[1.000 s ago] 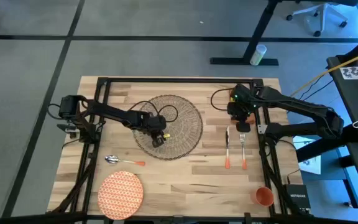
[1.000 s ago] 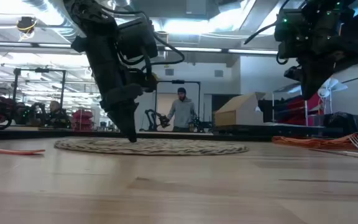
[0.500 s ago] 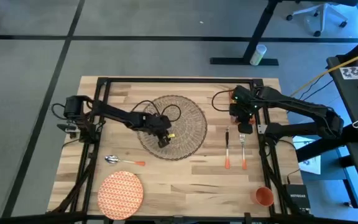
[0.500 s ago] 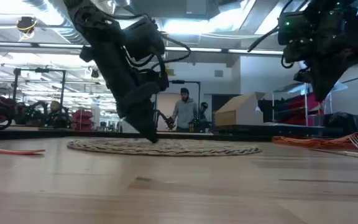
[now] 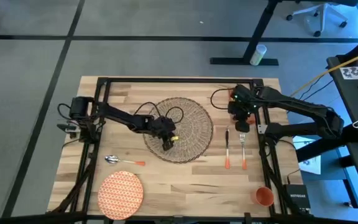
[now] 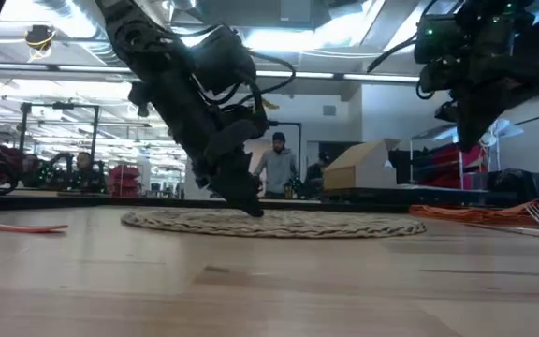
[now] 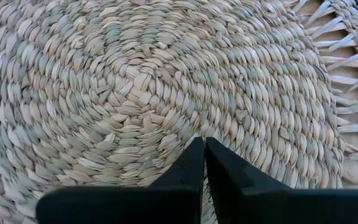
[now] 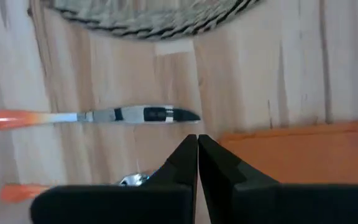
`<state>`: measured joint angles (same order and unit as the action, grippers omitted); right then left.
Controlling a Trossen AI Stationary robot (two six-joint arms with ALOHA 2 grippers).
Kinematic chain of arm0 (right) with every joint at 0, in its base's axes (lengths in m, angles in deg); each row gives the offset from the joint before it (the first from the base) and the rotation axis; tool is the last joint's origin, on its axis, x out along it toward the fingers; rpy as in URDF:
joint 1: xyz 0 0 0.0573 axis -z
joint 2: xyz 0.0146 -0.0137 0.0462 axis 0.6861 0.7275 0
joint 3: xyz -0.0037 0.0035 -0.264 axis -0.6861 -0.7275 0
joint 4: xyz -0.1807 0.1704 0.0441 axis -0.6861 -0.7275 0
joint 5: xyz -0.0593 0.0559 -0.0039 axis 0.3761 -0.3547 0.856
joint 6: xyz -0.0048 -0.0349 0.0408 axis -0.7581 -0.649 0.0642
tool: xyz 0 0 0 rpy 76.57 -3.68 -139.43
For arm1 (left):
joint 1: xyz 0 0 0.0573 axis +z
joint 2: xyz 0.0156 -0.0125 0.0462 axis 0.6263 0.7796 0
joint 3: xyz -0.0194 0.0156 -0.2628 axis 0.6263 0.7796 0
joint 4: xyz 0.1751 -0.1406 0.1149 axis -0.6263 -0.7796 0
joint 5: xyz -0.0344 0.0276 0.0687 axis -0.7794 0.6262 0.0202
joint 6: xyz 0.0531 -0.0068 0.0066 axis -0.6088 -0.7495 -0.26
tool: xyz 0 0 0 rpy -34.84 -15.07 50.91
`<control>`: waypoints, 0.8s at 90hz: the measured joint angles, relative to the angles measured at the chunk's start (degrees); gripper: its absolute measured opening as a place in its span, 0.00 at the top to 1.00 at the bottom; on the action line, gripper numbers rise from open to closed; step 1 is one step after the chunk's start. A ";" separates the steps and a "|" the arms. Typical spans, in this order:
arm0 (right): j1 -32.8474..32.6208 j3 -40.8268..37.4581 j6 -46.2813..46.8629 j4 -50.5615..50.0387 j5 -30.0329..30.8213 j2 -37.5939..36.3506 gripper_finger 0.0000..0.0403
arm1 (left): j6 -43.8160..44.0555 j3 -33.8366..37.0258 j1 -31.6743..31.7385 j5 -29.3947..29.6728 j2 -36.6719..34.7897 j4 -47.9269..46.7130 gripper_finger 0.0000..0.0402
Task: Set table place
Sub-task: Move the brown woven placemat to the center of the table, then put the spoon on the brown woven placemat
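Bench (image 5: 185, 177): light wooden planks in a black metal frame; it carries every piece of the setting.
Cup (image 5: 264, 196): small, round, orange, standing at the bench's near right corner; what is inside cannot be told.
Plate (image 5: 120, 191): round, orange with a fine pattern, lying bare at the near left edge of the bench, well apart from the placemat.
Placemat (image 5: 188, 127): round, beige, woven in spiral rows with a looped, open fringe; it lies flat near the middle of the bench.
Spoon (image 5: 122, 161): shiny bowl, orange handle, on the wood between the plate and the placemat.
Knife (image 5: 227, 148): metal blade, orange handle, just right of the placemat.
Fork (image 5: 243, 151): metal tines, orange handle, beside the knife and parallel to it.
Napkin (image 8: 303, 155): flat, rust-orange, straight-edged, lying on the wood near the knife's blade in the right wrist view.
Left claw (image 5: 167, 144): fingers pressed together, tips down on the placemat's weave toward its near left part; nothing shows between them.
Right claw (image 5: 242, 125): fingers pressed together and holding nothing, raised above the bench over the far ends of the knife and fork.
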<state>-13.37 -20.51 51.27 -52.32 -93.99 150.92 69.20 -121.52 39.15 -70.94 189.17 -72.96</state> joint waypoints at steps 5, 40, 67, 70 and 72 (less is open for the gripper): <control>0.00 0.00 -0.03 0.01 0.00 0.00 1.00 | -0.96 -0.05 -0.97 -0.05 0.00 -0.63 1.00; 0.00 0.00 -3.45 1.75 0.00 0.00 1.00 | -9.30 -10.48 -7.03 -0.81 -7.32 -37.27 1.00; 0.00 0.00 -4.73 2.50 -0.02 0.00 1.00 | -8.00 -12.70 -14.46 -0.41 -10.72 -62.09 1.00; 0.00 -0.02 -4.75 2.50 0.00 0.00 1.00 | -7.92 -12.68 -15.78 -0.41 -10.67 -63.63 1.00; 0.00 -0.01 -4.77 2.52 -0.02 0.00 1.00 | -7.88 -12.68 -16.64 -0.41 -10.67 -64.47 1.00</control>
<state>-13.37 -20.51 46.51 -49.80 -94.00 150.92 61.32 -134.20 22.51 -71.35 178.50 -137.43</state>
